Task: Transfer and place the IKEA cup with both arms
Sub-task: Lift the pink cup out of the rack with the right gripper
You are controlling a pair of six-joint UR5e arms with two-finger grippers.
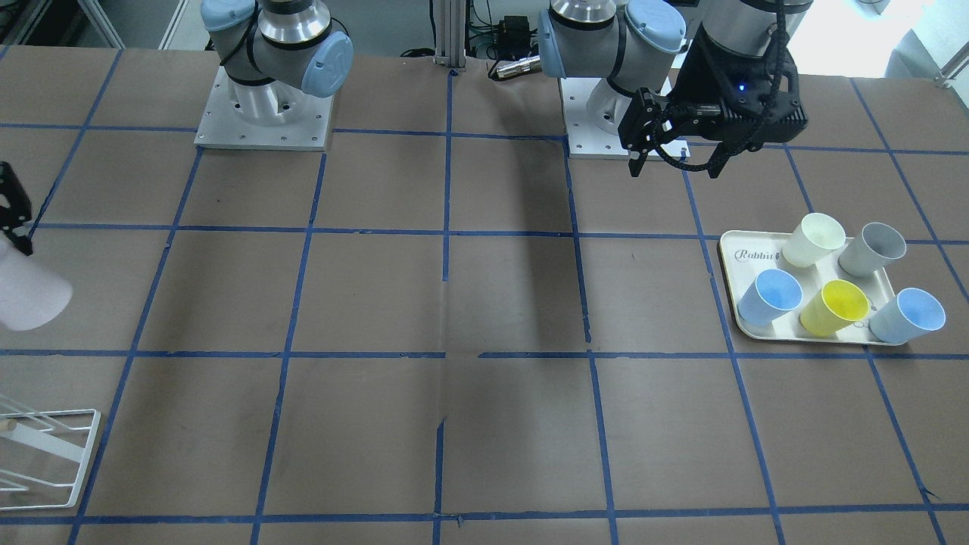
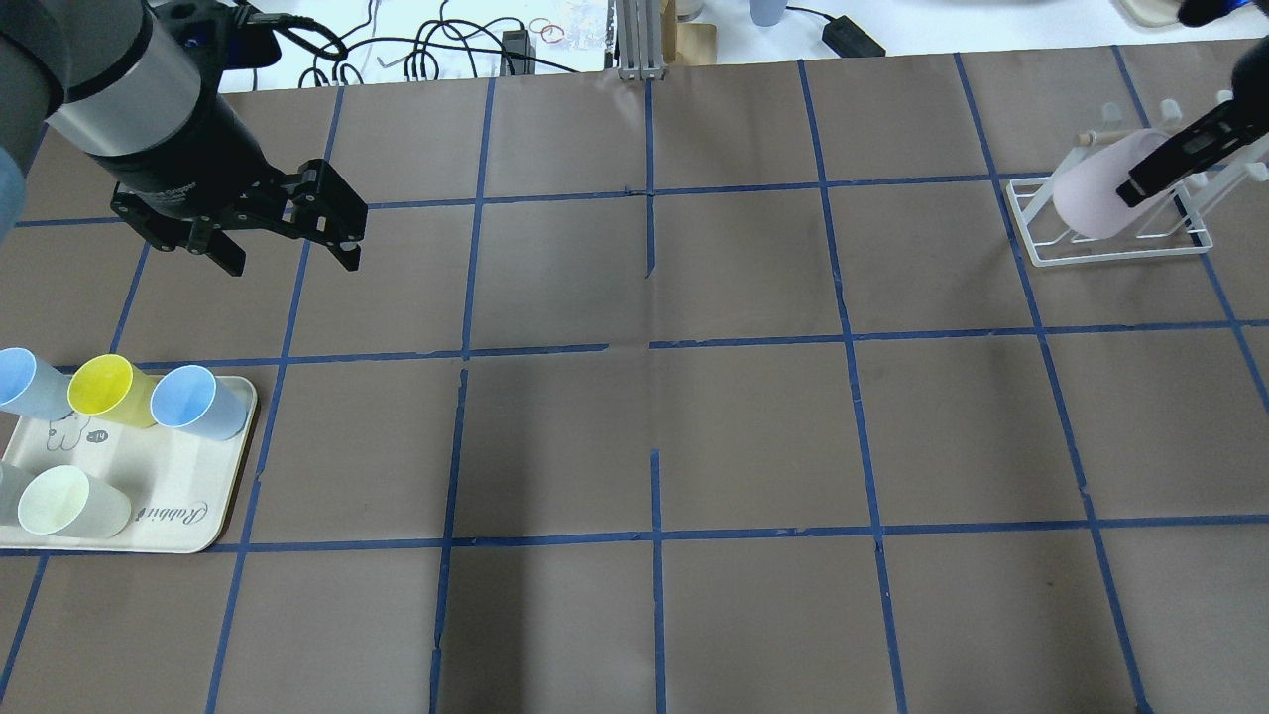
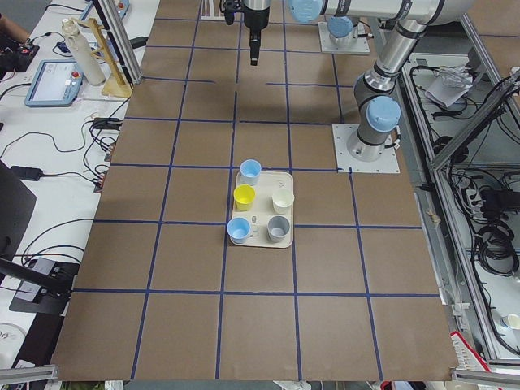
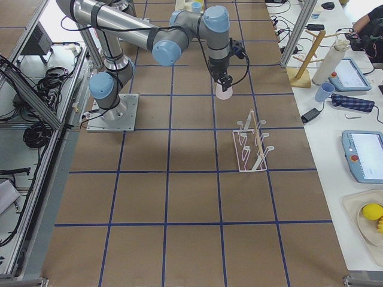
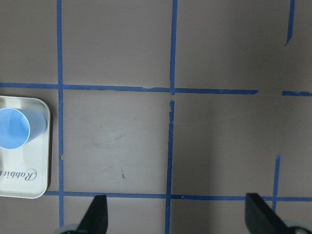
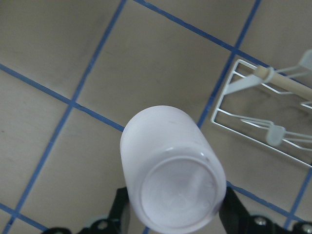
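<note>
The pale pink IKEA cup (image 1: 30,294) hangs in the air, tilted, in my right gripper (image 2: 1155,178). The gripper is shut on the cup near its base. In the right wrist view the cup's closed base (image 6: 170,168) faces the camera and its rim points down and away. In the overhead view the cup (image 2: 1089,196) overlaps the white wire rack (image 2: 1110,250). In the exterior right view the cup (image 4: 223,92) is apart from the rack (image 4: 251,149), on the robot's side of it. My left gripper (image 2: 294,253) is open and empty above the table, beyond the tray.
A cream tray (image 2: 188,521) at the robot's left holds two light blue cups (image 2: 198,400), a yellow cup (image 2: 104,389), a cream-white cup (image 2: 59,501) and a grey cup (image 1: 874,248). The rack also shows at the front-facing view's lower left (image 1: 45,454).
</note>
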